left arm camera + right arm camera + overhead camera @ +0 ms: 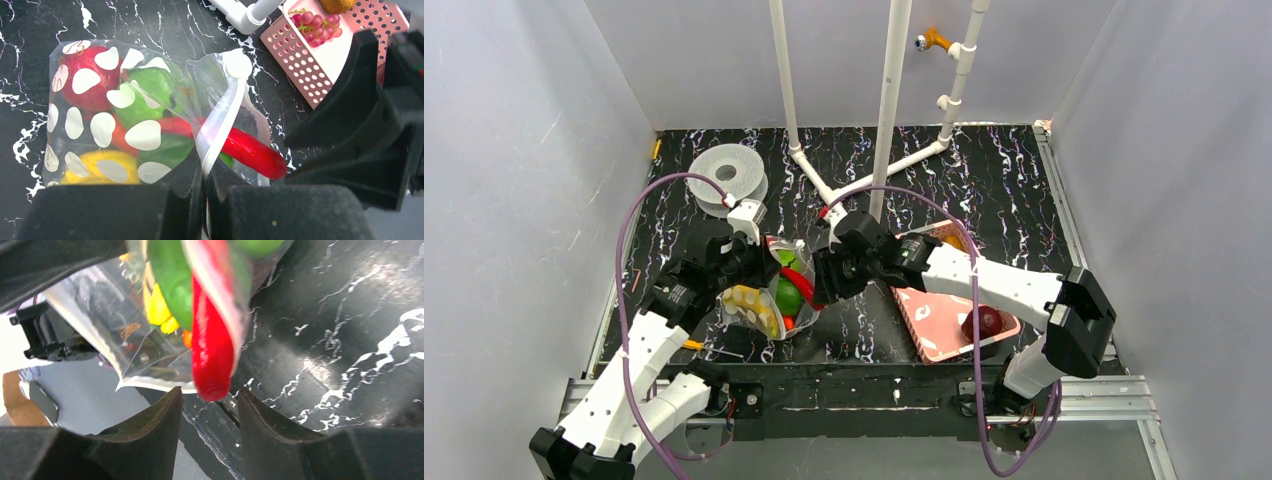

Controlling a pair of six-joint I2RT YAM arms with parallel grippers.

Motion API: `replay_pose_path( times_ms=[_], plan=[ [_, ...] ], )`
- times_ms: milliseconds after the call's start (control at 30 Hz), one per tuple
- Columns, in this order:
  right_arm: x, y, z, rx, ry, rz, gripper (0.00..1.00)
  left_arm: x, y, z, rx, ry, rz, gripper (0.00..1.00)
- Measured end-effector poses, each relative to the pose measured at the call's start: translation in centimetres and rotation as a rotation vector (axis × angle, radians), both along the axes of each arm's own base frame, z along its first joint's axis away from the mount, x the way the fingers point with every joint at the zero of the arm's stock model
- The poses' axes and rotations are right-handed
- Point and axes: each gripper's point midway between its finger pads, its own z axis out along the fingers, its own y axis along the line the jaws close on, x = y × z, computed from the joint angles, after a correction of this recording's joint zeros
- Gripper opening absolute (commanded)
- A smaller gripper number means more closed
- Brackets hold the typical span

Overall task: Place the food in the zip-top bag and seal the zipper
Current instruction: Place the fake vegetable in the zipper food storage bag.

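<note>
The zip-top bag [107, 127], clear with white dots, lies on the black table and also shows in the top view [764, 305]. It holds a red tomato [87, 95], green pieces [152, 87] and a yellow banana [95, 165]. A red chilli [250, 147] sticks halfway out of its mouth. My left gripper [205, 170] is shut on the whitish zipper strip [222, 115] at the mouth edge. My right gripper [210, 396] is open, and the chilli's tip [211, 365] hangs just ahead of its fingertips, between them and untouched. In the top view the two grippers, left [759, 262] and right [822, 285], face each other across the bag.
A pink slatted basket [944, 325] lies right of the bag with a dark red fruit [984, 322] in it; grapes [315, 22] show in it too. A grey-white spool [729, 175] stands at the back left. White pipe posts [889, 110] rise behind the grippers.
</note>
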Motion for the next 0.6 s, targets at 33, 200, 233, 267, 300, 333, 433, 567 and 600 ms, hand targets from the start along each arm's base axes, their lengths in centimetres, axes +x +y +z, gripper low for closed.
replay_pose_path(
  times_ms=[33, 200, 233, 267, 300, 333, 433, 567, 600],
  plan=[
    [-0.5, 0.1, -0.1, -0.002, 0.002, 0.015, 0.52, 0.0, 0.0, 0.0, 0.0, 0.001, 0.0, 0.0],
    [-2.8, 1.1, -0.4, -0.009, -0.021, 0.08, 0.51, 0.1, -0.1, -0.1, -0.001, 0.002, -0.003, 0.0],
    [-3.0, 1.2, -0.7, -0.017, -0.028, 0.087, 0.49, 0.1, -0.1, -0.1, 0.0, 0.003, -0.003, 0.0],
    [-3.1, 1.3, -1.0, -0.028, -0.035, 0.088, 0.48, 0.2, -0.1, -0.1, 0.0, 0.004, -0.003, 0.0],
    [-2.9, 1.5, -1.4, -0.043, -0.042, 0.083, 0.46, 0.2, -0.1, -0.1, 0.0, 0.005, -0.003, 0.0],
    [-2.6, 1.6, -1.7, -0.054, -0.049, 0.078, 0.45, 0.2, -0.1, -0.1, 0.0, 0.005, -0.003, 0.0],
    [-1.2, 2.0, -2.8, -0.1, -0.09, 0.045, 0.4, 0.2, -0.1, -0.1, 0.0, 0.005, -0.003, 0.0],
    [0.5, 2.3, -2.9, -0.13, -0.15, 0.001, 0.35, 0.2, -0.1, -0.1, 0.0, 0.005, -0.003, 0.0],
    [0.8, 2.3, -2.6, -0.131, -0.168, -0.009, 0.32, 0.2, -0.1, -0.1, 0.001, 0.005, -0.002, 0.0]
  ],
)
